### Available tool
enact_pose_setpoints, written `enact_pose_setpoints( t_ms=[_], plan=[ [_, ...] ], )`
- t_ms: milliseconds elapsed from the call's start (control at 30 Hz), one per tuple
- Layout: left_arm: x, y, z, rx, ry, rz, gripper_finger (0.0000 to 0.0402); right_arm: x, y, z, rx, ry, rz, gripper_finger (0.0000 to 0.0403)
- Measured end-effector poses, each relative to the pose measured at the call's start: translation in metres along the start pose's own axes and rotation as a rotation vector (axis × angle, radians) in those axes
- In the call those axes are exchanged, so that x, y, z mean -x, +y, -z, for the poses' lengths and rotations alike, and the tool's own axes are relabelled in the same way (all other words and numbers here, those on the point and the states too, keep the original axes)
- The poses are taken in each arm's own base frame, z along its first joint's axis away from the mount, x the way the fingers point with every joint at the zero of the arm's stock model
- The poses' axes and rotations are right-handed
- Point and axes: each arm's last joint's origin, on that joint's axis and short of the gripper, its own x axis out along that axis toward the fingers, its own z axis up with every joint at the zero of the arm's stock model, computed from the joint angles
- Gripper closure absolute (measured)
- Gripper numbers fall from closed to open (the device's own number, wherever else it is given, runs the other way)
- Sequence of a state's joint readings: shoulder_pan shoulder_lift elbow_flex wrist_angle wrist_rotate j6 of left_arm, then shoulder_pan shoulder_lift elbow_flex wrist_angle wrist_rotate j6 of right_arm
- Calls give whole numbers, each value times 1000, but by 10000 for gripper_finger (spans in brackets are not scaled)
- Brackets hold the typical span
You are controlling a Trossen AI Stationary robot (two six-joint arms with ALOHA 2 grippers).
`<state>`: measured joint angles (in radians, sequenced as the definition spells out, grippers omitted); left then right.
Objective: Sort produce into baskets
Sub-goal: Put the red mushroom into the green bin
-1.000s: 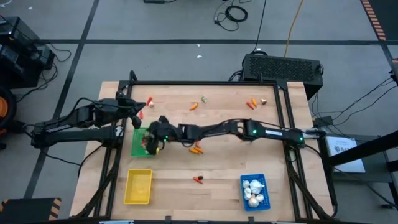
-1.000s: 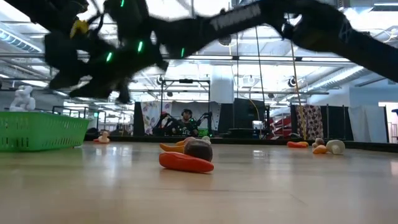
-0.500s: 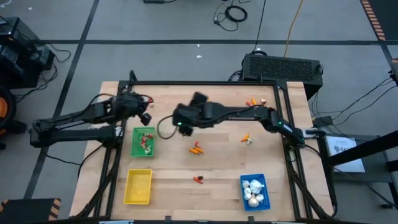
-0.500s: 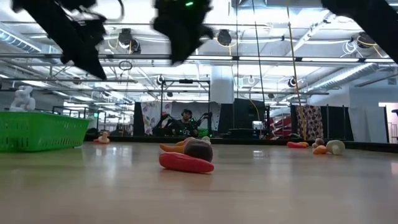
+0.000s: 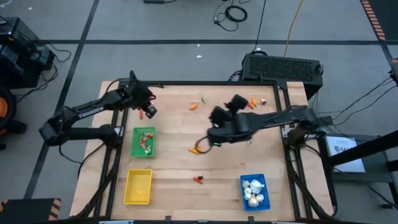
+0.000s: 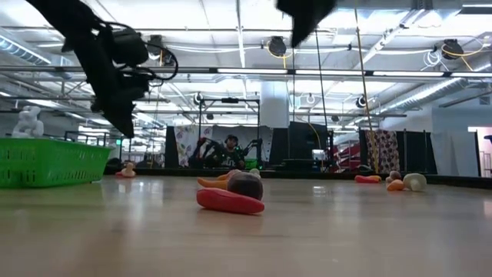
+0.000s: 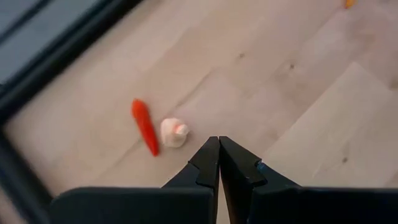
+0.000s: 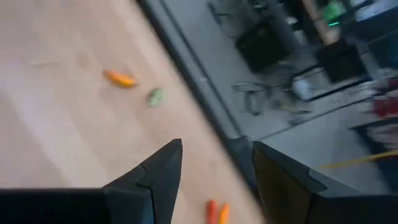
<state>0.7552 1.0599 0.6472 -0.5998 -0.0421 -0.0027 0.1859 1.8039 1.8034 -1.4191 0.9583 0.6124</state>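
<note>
My left gripper (image 5: 148, 110) (image 7: 217, 140) hangs shut and empty over the table's far left part. Just beyond its fingertips a red carrot-like piece (image 7: 143, 126) and a white bulb (image 7: 173, 132) lie on the wood. My right gripper (image 5: 231, 106) (image 8: 216, 146) is raised high over the table's far middle, open, with nothing between its fingers. An orange piece (image 5: 194, 106) and a green piece (image 5: 203, 98) lie past it. The green basket (image 5: 143, 141) holds a few pieces, the blue basket (image 5: 254, 190) holds white bulbs, and the yellow basket (image 5: 138, 186) stands at the near left.
A small heap of orange and red pieces (image 5: 196, 148) (image 6: 231, 192) lies mid-table, with a red and a dark piece (image 5: 198, 180) nearer the front. Orange-red pieces (image 5: 252, 103) and a pale one (image 5: 263, 100) lie at the far right. A black frame (image 5: 205, 83) edges the table.
My right gripper has swung from over the green basket toward the table's right and far side, rising and rolling, its fingers still open. My left gripper has sunk toward the table at the far left, shifting a little right and tipping further down, still shut.
</note>
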Motion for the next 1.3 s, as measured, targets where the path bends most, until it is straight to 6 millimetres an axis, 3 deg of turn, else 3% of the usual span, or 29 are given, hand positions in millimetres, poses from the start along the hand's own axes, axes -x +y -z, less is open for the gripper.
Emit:
enact_pose_setpoints(
  t_ms=[67, 167, 300, 400, 500, 800, 933, 1133, 1300],
  plan=[
    [-2, 4, -1, -1, -2, 29, 385, -2, -2, 21, -25, -2, -108, 218],
    [-7, 8, -2, 2, 11, 40, 385, -13, 12, 47, -39, -79, -412, 218],
    [-12, 9, -4, -37, 14, 39, 376, -32, 28, 70, -79, -380, -736, 218],
    [-15, 7, -4, -65, 23, 41, 350, -48, 32, 83, -210, -567, -747, 218],
    [-19, 8, -4, -82, 46, 10, 312, -68, 33, 93, -274, -633, -709, 218],
    [-57, 8, -2, -54, 166, -7, 220, -106, 21, 97, -234, -528, -645, 218],
    [-67, 10, -8, -76, 197, -70, 209, -115, 15, 96, -195, -529, -689, 218],
    [-65, 11, -17, -89, 179, -84, 207, -122, 13, 98, -201, -495, -716, 218],
    [-58, 12, -38, -108, 86, -84, 207, -122, 14, 98, -195, -486, -724, 218]
  ],
)
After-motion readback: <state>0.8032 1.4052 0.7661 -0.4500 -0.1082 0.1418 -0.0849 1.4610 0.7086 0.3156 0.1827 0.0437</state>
